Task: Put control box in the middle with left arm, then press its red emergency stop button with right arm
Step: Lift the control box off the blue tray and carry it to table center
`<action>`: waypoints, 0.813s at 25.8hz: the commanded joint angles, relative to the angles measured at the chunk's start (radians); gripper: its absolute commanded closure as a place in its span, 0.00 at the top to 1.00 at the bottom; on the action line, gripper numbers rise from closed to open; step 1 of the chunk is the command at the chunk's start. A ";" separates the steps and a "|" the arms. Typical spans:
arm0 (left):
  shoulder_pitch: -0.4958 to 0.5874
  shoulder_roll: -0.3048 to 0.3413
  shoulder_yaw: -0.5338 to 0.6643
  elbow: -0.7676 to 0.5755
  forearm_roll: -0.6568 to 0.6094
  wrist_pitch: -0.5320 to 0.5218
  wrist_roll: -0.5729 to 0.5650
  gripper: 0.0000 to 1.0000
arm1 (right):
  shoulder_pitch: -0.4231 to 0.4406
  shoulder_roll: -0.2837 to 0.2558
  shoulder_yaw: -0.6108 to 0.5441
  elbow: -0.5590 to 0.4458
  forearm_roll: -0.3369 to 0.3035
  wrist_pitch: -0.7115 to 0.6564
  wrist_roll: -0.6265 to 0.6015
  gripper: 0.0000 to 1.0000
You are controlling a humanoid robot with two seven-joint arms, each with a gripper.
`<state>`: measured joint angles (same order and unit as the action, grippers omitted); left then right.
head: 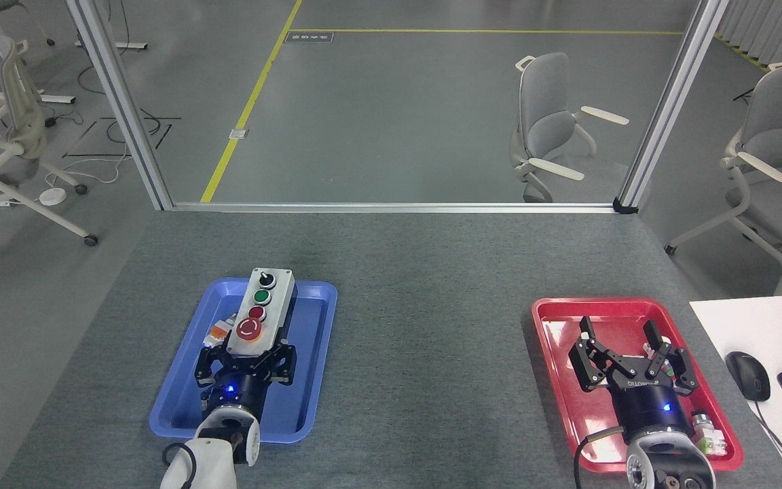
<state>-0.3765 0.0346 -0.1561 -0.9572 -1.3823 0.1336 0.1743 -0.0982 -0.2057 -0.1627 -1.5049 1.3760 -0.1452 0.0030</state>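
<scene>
The left tool is clamped on the near end of the control box, which sits over the blue tray, its far end past the tray's far rim. The red emergency stop button lies nearest that tool. The right tool stands spread wide over the red tray, holding nothing.

Black claw pincers, blue lights, white wrists.
</scene>
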 commanded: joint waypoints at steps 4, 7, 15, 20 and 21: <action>0.061 -0.048 -0.062 -0.166 -0.003 -0.012 0.016 0.00 | 0.000 0.000 0.000 0.000 0.000 0.001 0.000 0.99; 0.057 -0.105 -0.120 -0.164 -0.015 -0.003 0.016 0.00 | 0.000 0.002 0.000 0.000 0.000 0.001 0.000 0.99; 0.010 -0.171 -0.402 -0.081 -0.023 0.060 0.013 0.00 | 0.002 0.002 0.000 0.000 0.000 -0.001 -0.001 0.99; -0.035 -0.173 -0.551 0.015 -0.020 0.100 0.001 0.00 | 0.002 0.002 0.000 0.000 0.000 -0.001 0.000 0.99; -0.044 -0.173 -0.569 0.034 -0.020 0.097 -0.001 0.00 | 0.002 0.003 -0.001 0.000 0.000 -0.001 0.000 0.99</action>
<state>-0.3964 -0.1365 -0.6533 -0.9692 -1.4040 0.2259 0.1794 -0.0970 -0.2036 -0.1627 -1.5049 1.3760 -0.1453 0.0048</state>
